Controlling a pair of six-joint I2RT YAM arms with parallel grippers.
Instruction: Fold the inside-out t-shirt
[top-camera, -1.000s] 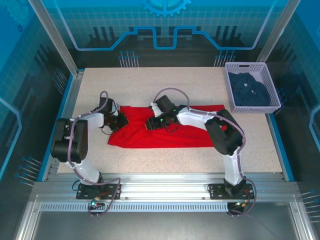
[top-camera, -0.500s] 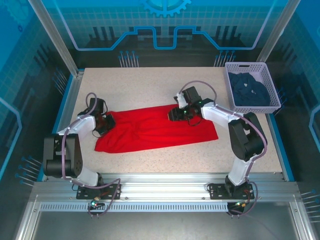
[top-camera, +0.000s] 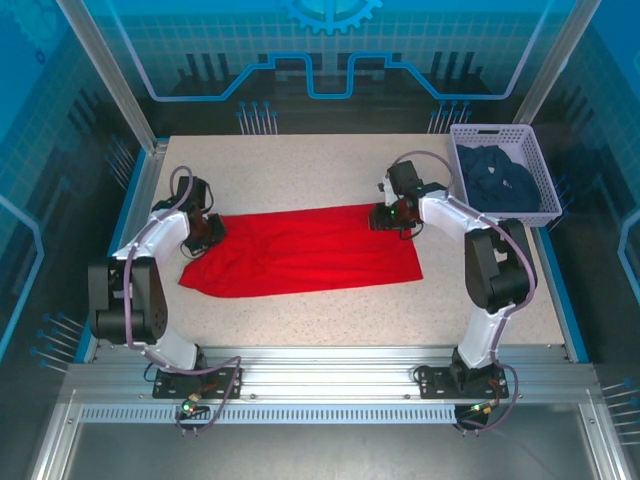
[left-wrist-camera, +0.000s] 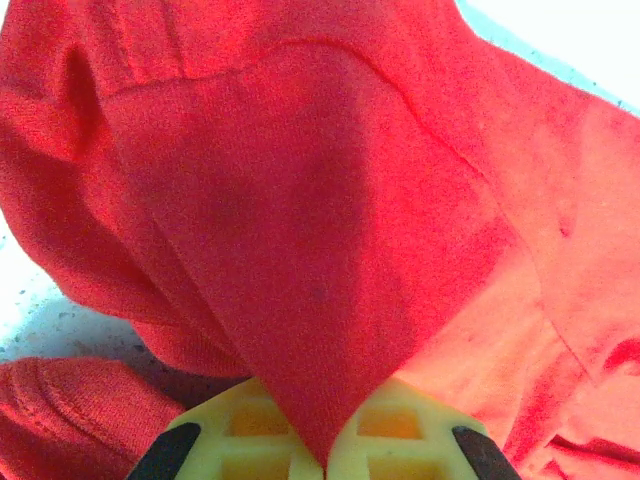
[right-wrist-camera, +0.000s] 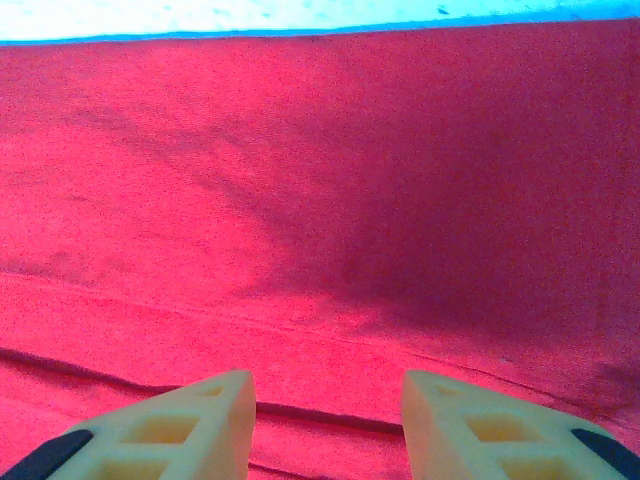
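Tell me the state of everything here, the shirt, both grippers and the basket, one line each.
red t-shirt: spread lengthwise on the table, plain red showing.
left gripper: shut on a fold of the shirt.
right gripper: open, at the shirt's far right corner.
lattice basket: holds a crumpled navy garment.

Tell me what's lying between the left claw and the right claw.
The red t-shirt, spread from left claw to right claw; the top external view shows it.

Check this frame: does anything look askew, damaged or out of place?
Nothing damaged or spilled. The only untidy spot is the left end of the t-shirt, bunched into folds where the left gripper pinches a peak of cloth; the rest lies fairly flat. The right gripper is at its far right corner, jaws open.
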